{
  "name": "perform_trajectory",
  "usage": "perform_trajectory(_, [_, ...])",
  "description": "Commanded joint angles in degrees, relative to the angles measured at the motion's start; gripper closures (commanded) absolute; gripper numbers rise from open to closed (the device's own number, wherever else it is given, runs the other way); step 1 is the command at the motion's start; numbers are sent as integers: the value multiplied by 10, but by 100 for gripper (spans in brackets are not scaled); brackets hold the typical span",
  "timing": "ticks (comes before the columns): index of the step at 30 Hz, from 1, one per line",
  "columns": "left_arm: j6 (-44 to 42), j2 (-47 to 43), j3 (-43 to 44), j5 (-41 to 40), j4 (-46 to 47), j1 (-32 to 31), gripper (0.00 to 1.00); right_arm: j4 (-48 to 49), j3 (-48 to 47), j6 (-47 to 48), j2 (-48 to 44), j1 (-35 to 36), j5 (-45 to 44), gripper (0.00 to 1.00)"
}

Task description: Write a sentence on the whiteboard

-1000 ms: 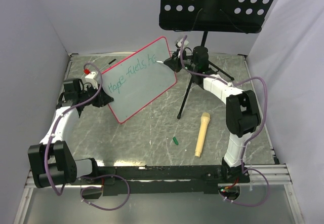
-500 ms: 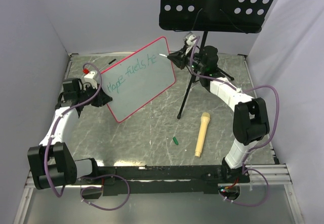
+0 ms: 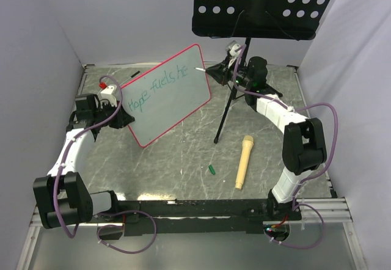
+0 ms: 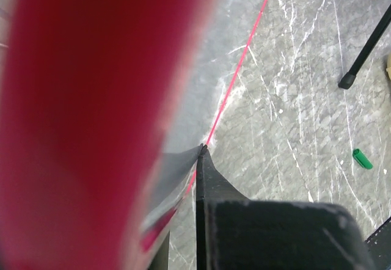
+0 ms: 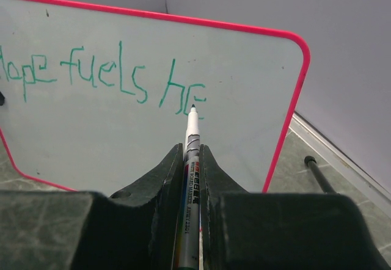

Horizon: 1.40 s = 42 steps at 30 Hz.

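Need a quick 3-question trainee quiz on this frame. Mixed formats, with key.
1. True or false: the right tool grips the marker.
2. Which two letters end the sentence on the whiteboard?
3. What lies on the table beside the beige microphone? A) small green cap B) eraser C) cup

Key: 1 true; 2 "he"; 3 A.
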<state>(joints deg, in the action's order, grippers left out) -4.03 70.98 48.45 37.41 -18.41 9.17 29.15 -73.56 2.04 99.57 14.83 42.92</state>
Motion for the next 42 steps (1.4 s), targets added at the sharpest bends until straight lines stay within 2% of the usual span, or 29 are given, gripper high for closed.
perform_trajectory(1, [-106,21,-25,-267,-118,13,99,34,-15,-6,-11,0,16,100])
perform_trajectory(17, [-121,32,-18,-272,-165,13,99,90,6,2,8,35,-21,100])
perform_trajectory(26, [-120,44,-10,-254,-173,12,99,68,-19,31,49,42,-85,100])
perform_trajectory(42, [-114,62,-2,-248,-169,11,99,72,-55,54,96,61,-128,100])
